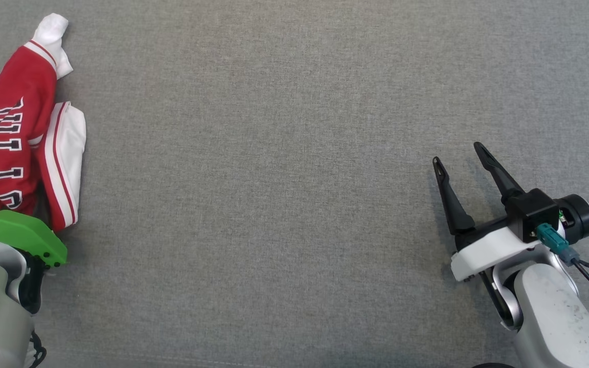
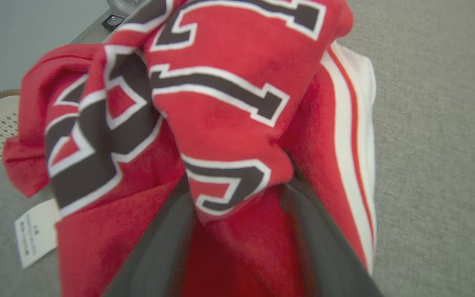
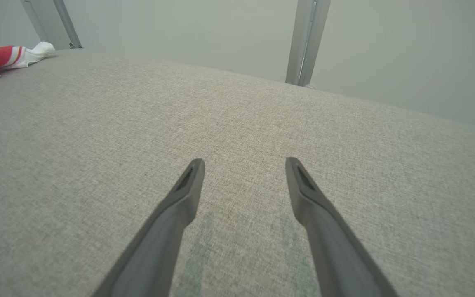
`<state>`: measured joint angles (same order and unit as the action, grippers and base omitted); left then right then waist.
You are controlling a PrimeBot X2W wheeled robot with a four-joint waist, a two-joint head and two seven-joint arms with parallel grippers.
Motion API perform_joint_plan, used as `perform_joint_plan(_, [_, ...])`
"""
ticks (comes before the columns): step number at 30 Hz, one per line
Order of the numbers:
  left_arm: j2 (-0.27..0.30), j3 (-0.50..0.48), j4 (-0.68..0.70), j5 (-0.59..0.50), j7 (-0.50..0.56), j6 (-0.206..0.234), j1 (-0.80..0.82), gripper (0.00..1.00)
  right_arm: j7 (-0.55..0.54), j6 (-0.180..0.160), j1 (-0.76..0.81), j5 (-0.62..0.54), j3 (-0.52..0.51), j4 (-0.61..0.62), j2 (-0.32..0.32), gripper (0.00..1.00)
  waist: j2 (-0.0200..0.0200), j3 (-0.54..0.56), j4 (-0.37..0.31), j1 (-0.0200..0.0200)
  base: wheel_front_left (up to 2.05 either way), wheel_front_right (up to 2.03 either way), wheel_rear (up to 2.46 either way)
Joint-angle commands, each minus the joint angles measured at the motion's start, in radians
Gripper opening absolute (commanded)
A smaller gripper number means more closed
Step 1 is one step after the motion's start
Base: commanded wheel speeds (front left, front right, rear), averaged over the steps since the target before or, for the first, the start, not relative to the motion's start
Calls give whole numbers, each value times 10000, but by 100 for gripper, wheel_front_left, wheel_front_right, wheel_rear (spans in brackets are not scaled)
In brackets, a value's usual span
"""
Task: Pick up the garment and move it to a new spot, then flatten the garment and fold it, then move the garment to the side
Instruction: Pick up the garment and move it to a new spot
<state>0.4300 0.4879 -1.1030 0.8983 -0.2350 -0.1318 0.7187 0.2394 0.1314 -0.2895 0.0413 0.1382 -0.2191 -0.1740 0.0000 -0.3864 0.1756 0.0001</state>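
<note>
One red-and-white garment [image 1: 13, 143] lies crumpled at the tabletop's [image 1: 274, 179] left edge. The left end effector's [image 2: 235, 187] two fingers [image 2: 159, 247] straddle a fold of it; whether they grip it cannot be told. The right end effector [image 1: 458, 153] stands released, well apart.

- The desk [image 1: 284, 179] lies bare across its middle and up to the far edge, leaving wide room to pass.
- The garment [image 1: 13, 133] is heaped along the left edge, blocking that side.
- The right end effector [image 1: 457, 153] hangs toward the near right corner.
- Metal posts [image 3: 305, 41] rise beyond the far edge.
</note>
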Motion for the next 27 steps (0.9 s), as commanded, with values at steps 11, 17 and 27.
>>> perform_joint_plan(11, [227, 998, 1941, -467, -305, 21, -547, 0, 256, -15, 420, 470, 9, -859, 751, 100, 0, 1434, -378, -1, 0, 0, 0])
perform_joint_plan(17, [-172, 1366, 4170, -895, -303, 19, -984, 0, 261, -15, 691, 685, -80, -914, 1061, 100, 0, 2074, -834, -1, 0, 0, 0])
perform_joint_plan(27, [-1569, 2211, 5618, -1111, -305, 19, -734, 0, 259, -15, 711, 892, -235, -832, 1185, 100, 0, 2224, -2448, -1, 0, 0, 0])
